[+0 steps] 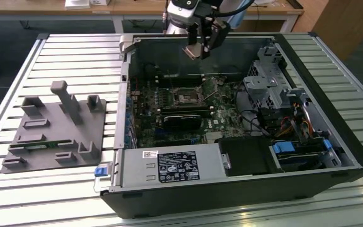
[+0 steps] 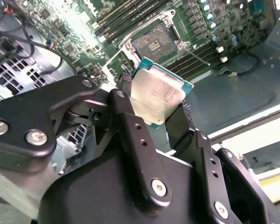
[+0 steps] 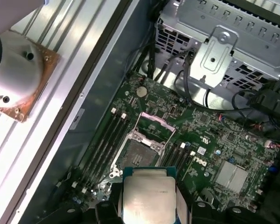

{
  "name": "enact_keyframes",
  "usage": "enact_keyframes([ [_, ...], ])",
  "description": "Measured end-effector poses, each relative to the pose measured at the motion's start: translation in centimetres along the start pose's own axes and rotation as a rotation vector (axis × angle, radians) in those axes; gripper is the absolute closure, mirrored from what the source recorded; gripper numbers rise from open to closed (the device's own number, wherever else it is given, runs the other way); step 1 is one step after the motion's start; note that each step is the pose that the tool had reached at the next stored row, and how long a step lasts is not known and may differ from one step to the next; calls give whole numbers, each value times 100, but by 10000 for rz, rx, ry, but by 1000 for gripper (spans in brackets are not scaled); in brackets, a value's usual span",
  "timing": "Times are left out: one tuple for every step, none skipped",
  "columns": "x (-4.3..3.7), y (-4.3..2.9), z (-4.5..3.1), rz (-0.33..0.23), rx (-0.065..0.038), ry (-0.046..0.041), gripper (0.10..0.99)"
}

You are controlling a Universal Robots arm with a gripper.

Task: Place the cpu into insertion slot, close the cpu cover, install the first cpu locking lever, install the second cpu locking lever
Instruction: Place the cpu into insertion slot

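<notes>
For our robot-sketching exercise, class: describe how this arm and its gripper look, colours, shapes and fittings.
The arm ends in a pale silver-grey rounded wrist section with black trim. The gripper is matte black: a bulky body carrying two jointed jaws, each a flat bar with small holes, pinned with shiny silver screw heads.

A pale silver-grey top edged in teal green is shown by the cpu, which is clamped between the matt black fingers. Just beyond the fingers, the insertion slot is seen with a dark grey centre and a silvery rim. The cpu cover beside it is silvery too. Both are set on a dark green motherboard crossed by long black slots. Farther from the fingers, a black case is surrounded by a pale grey table striped with dark grooves.
</notes>
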State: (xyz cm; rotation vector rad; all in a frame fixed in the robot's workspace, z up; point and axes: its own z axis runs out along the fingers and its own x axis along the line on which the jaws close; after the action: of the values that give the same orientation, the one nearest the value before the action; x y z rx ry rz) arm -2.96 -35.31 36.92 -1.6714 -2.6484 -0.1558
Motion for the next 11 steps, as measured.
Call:
enact_keyframes([
  [0, -1, 1, 122, -7, -10, 545],
  [1, -2, 2, 245, -14, -20, 545],
  [1, -3, 3, 369, -21, -31, 545],
  [1, -3, 5, 499, -28, -41, 545],
  [2, -4, 6, 631, -36, -53, 545],
  [1, -4, 8, 773, -43, -68, 545],
  [1, -4, 9, 906, -48, -82, 545],
  [1, -4, 10, 1039, -56, -95, 545],
  [1, -5, 11, 1173, -62, -109, 545],
  [1, -5, 13, 1308, -69, -122, 545],
  [1, -5, 14, 1439, -75, -134, 545],
])
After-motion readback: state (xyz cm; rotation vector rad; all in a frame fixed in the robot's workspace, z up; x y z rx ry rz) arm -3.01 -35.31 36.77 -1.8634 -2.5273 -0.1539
